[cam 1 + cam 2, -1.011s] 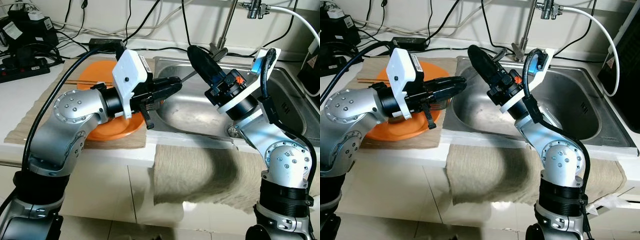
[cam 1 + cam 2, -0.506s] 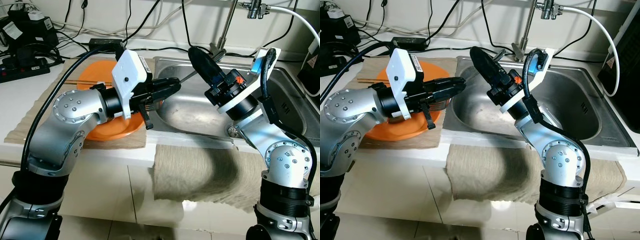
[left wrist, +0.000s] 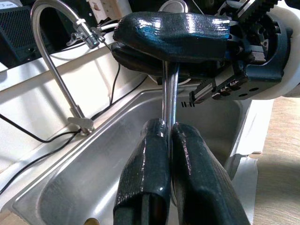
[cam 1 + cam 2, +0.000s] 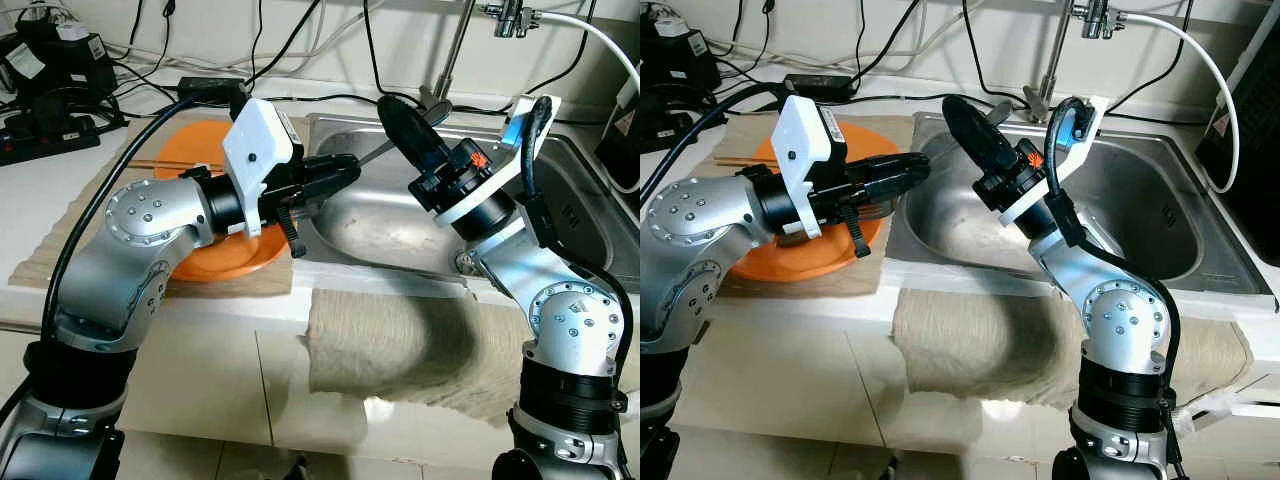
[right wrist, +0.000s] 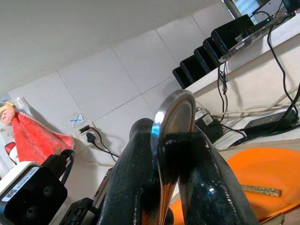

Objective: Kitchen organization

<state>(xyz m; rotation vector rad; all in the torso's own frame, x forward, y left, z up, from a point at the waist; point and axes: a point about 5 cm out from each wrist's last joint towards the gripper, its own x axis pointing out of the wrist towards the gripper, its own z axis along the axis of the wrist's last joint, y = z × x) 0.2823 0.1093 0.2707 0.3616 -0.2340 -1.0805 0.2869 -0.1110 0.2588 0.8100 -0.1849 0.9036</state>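
A metal fork (image 4: pixel 378 151) spans the gap between my two grippers above the left part of the steel sink (image 4: pixel 400 235). My left gripper (image 4: pixel 345 170) is shut on its thin handle (image 3: pixel 167 93). My right gripper (image 4: pixel 397 112) is shut on the round handle end (image 5: pixel 176 110), its fingers tilted up toward the back left. In the left wrist view the handle runs straight from my left fingers (image 3: pixel 145 178) up into the right gripper's fingers (image 3: pixel 173 33).
An orange plate (image 4: pixel 185 150) with a chopstick (image 5: pixel 255 189) lies on a woven mat left of the sink. A faucet (image 4: pixel 455 50) stands behind it. A cloth (image 4: pixel 400 340) hangs over the counter front. A power strip (image 4: pixel 50 135) and cables lie at the back left.
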